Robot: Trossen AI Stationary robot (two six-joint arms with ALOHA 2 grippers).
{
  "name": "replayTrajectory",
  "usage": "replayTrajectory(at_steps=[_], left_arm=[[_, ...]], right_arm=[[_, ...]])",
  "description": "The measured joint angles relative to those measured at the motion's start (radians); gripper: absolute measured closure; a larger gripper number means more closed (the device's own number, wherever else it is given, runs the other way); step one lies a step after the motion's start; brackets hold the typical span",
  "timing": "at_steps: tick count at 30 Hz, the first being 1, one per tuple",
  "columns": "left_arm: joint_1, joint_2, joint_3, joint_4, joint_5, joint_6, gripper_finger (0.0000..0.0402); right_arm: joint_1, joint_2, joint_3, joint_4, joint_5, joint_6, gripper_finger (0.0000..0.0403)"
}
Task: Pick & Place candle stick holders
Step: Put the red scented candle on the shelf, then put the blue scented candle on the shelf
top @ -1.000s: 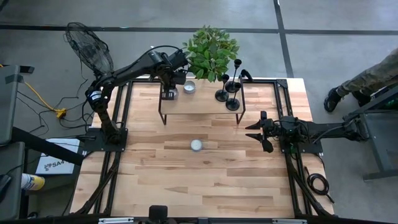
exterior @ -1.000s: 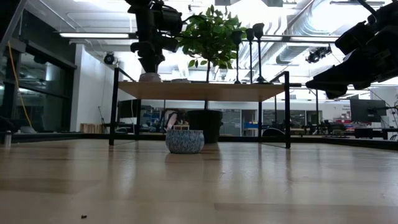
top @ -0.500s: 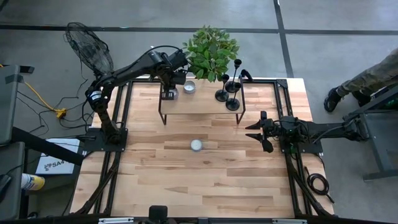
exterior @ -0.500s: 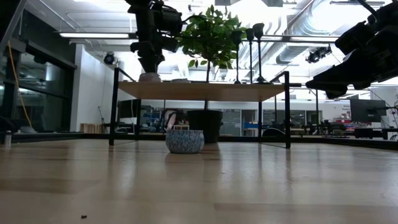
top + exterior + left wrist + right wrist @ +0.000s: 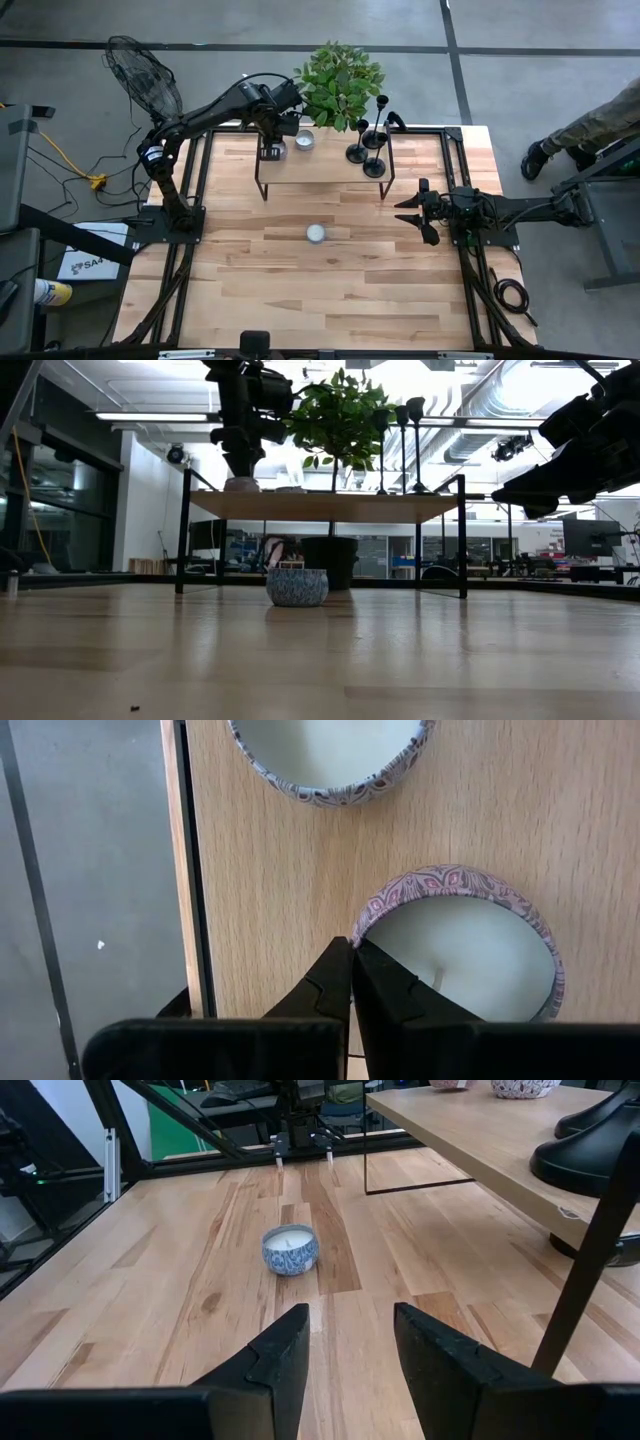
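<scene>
Three black candle stick holders (image 5: pixel 366 152) stand by their round bases on the right part of a raised wooden shelf (image 5: pixel 320 172); their bases show in the right wrist view (image 5: pixel 598 1158). My left gripper (image 5: pixel 272 152) points down over the shelf's left part, shut on a patterned candle tin (image 5: pixel 460 935). A second tin (image 5: pixel 325 750) stands beside it. My right gripper (image 5: pixel 412 213) hangs open and empty above the table's right side, in front of the shelf. My left gripper pinches the candle tin's rim (image 5: pixel 362 918) between its two fingers, on the side toward the shelf's back edge. The fingers come from above, pointing down. The tin stands on the shelf, upright. The fingertips hide the exact spot.
A blue patterned candle bowl (image 5: pixel 316 233) stands on the table's middle, in front of the shelf, and shows in the right wrist view (image 5: pixel 290 1248). A potted plant (image 5: pixel 338 75) stands behind the shelf. The shelf's thin black legs (image 5: pixel 590 1250) stand near my right gripper.
</scene>
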Motion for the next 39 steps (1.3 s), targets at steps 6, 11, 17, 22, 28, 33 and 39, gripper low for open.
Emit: replayTrajectory(at_steps=[6, 11, 17, 22, 28, 33, 39], left_arm=[[0.000, 0.000, 0.000, -0.001, 0.000, 0.000, 0.0401], [0.000, 0.000, 0.000, -0.002, 0.000, -0.004, 0.0377], [0.000, 0.000, 0.001, -0.001, 0.000, -0.006, 0.0341], [0.000, 0.000, 0.001, -0.001, -0.031, 0.002, 0.0335], [0.000, -0.010, 0.006, -0.009, -0.060, 0.004, 0.0335], [0.000, -0.015, 0.048, -0.033, -0.056, 0.001, 0.0335], [0.000, -0.015, 0.114, -0.099, -0.032, -0.021, 0.0334]], right_arm=[[0.000, 0.000, 0.000, 0.000, 0.000, 0.000, 0.0261], [0.000, 0.000, 0.000, 0.000, 0.000, 0.001, 0.0261], [0.000, 0.000, 0.000, 0.000, 0.000, 0.001, 0.0261], [0.000, 0.000, 0.000, 0.000, 0.000, 0.000, 0.0261], [0.000, 0.000, 0.000, 0.000, 0.000, 0.000, 0.0261], [0.000, 0.000, 0.000, 0.000, 0.000, 0.001, 0.0261], [0.000, 0.000, 0.000, 0.000, 0.000, 0.000, 0.0261]])
